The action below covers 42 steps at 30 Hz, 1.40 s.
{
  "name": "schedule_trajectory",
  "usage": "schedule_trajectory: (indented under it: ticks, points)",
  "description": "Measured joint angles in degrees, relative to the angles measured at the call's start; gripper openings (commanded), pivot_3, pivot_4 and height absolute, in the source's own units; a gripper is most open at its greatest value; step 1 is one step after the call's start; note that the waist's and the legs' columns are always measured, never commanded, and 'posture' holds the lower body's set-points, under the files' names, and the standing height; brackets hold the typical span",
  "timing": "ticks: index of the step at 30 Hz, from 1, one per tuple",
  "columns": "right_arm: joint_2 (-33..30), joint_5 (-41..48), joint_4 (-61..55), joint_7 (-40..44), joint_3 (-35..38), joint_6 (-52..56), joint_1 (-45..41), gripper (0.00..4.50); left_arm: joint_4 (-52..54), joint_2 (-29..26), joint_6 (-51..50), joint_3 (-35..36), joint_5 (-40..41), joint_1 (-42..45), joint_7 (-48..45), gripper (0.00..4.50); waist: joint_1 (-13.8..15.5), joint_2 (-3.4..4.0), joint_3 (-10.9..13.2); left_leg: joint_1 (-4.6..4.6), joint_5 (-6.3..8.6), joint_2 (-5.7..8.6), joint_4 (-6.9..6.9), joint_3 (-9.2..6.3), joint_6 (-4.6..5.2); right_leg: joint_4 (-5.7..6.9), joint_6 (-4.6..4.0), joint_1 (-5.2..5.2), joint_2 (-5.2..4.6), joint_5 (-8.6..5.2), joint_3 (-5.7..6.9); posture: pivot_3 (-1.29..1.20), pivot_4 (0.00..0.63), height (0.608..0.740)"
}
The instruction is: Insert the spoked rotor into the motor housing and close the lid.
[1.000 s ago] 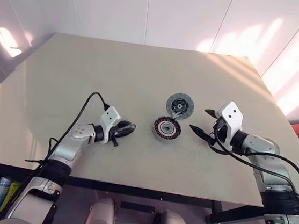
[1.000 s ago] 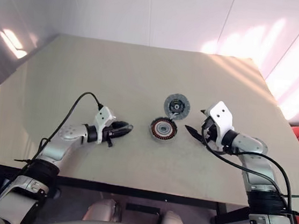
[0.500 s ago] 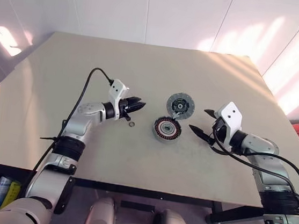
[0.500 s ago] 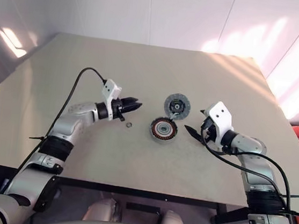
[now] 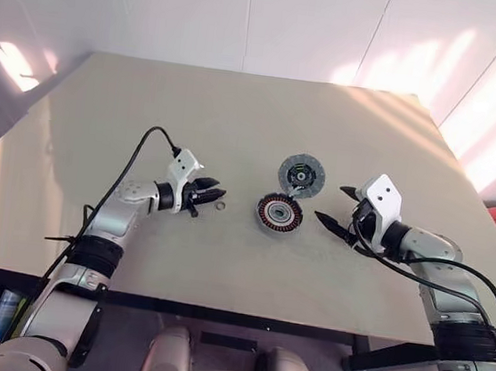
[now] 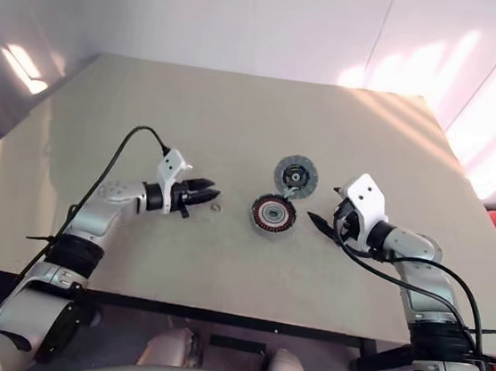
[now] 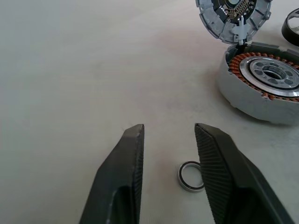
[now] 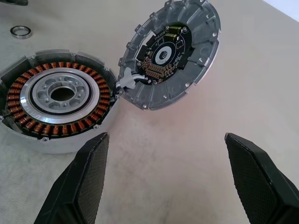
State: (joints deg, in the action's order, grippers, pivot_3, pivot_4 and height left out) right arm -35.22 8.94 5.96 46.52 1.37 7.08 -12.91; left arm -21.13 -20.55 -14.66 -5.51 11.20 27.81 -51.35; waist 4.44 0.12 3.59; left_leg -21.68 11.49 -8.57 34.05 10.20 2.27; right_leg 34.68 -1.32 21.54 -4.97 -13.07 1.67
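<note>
A: Much done yet?

B: Hardly, judging by the layout. Spotted the round grey motor housing with copper-coloured windings around a silvery centre [image 8: 58, 100] near the middle of the beige table [image 5: 149, 112], uncovered. Found the round light grey lid with the darker inner face [image 8: 168, 56] tipped up at the housing's far edge, touching it, wide open.

A: And the shiny silver spoked rotor?

B: Cannot pick out spokes anywhere. Noticed only 1 small thin metal ring [image 7: 190, 176] flat on the table, left of the housing and apart from it. Cannot tell what belongs to.

A: Holding anything?

B: No. Left gripper [image 7: 169, 129] low over that ring, jaws parted, ring just beside 1 finger, nothing pinched. Right gripper [image 5: 332, 203] just right of the housing, spread wide, empty.

A: So what remains?

B: Probably both steps: seating the rotor, then swinging the lid shut.
</note>
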Motion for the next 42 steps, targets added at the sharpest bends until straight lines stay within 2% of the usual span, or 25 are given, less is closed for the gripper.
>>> schedule_trajectory:
  ticks: [1,10,19,30,35,38,42]
  points:
    - [0.0,0.0,0.0,0.0,0.0,-0.1,-0.2,4.50,1.5,0.0,-1.1,0.0,0.0,-0.2,0.3,2.73,0.1,0.00,0.0,0.00,0.00,0.00,0.00,0.00,0.00,0.00,0.00,-0.01,0.00,0.00,0.00,0.00,0.000,0.740]
    - [0.1,-0.1,0.0,0.3,-0.4,-0.4,-1.2,4.50,8.2,-0.2,-7.7,-1.6,-0.4,-1.2,3.0,2.73,-0.2,0.01,0.0,0.00,0.00,-0.01,-0.02,0.00,-0.01,0.01,0.00,0.05,0.01,0.00,0.00,0.00,0.000,0.740]
    - [0.1,-0.1,0.0,0.3,-0.5,-0.7,-1.3,4.50,10.6,-4.0,-9.6,-5.9,-3.5,-3.6,2.6,2.73,-0.4,0.02,0.0,0.01,0.00,-0.01,-0.02,0.00,-0.01,0.01,0.00,0.04,0.01,0.00,-0.01,0.00,0.000,0.740]
    - [0.1,-0.1,0.1,0.4,-0.5,-0.7,-1.4,4.50,5.1,-3.2,-1.4,-6.3,-5.8,-4.1,3.5,2.73,-0.3,0.03,0.0,0.06,0.00,0.00,-0.01,0.00,-0.01,0.01,0.00,-0.05,0.01,0.00,0.00,0.00,0.000,0.740]
    - [0.1,-0.1,0.1,0.7,-0.5,-0.8,-1.4,4.50,2.5,-2.5,2.1,-6.1,-6.0,-4.4,4.1,2.73,-0.3,0.05,0.0,0.45,0.00,0.01,-0.01,-0.01,-0.02,0.01,0.02,-0.42,0.00,-0.02,-0.02,0.00,0.000,0.740]
    - [0.1,-0.1,0.1,0.8,-0.5,-0.8,-1.4,4.50,1.1,-1.7,3.3,-5.9,-6.0,-4.4,4.6,2.73,-0.2,0.10,-0.1,0.58,0.00,0.01,-0.02,-0.01,-0.03,0.01,0.35,-0.52,-0.02,-0.21,-0.03,0.00,0.000,0.740]
    - [0.1,-0.1,0.1,0.9,-0.5,-0.8,-1.4,4.50,0.7,-1.5,3.6,-5.6,-6.0,-4.4,4.8,2.73,-0.2,0.12,-0.1,0.58,-0.01,0.01,-0.02,-0.01,-0.05,0.01,0.37,-0.52,-0.02,-0.22,-0.03,0.00,0.000,0.740]
